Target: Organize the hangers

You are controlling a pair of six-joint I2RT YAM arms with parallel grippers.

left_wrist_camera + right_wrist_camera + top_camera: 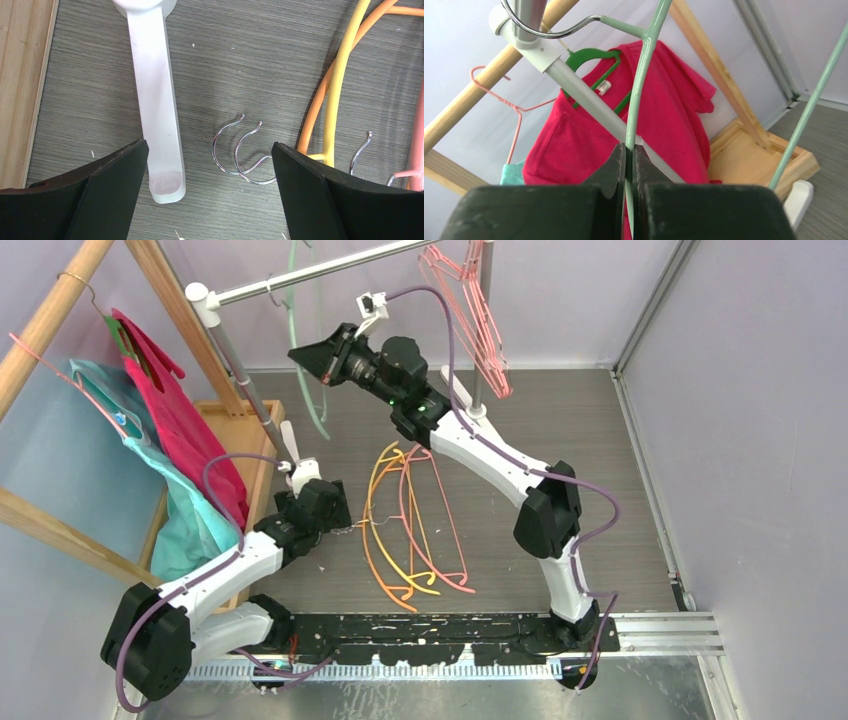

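Pale green hanger point(638, 95) hooked over the metal rail point(330, 268), at 11 o'clock in the top view; right gripper point(629, 152) pinched tight on its thin arm just below the neck. Loose pile of orange, yellow and pink hangers point(405, 525) flat on the grey floor at centre; bunch of pink wire hangers point(475, 315) on the rail at 1 o'clock. Left gripper point(209, 146) spread wide, holding nothing, low over the floor at 9 o'clock from the pile; two chrome hooks point(235, 150) lie between its jaws; white rack foot point(155, 100) beside the left jaw. Red shirt point(674, 115) hangs behind the rail, at 10 o'clock.
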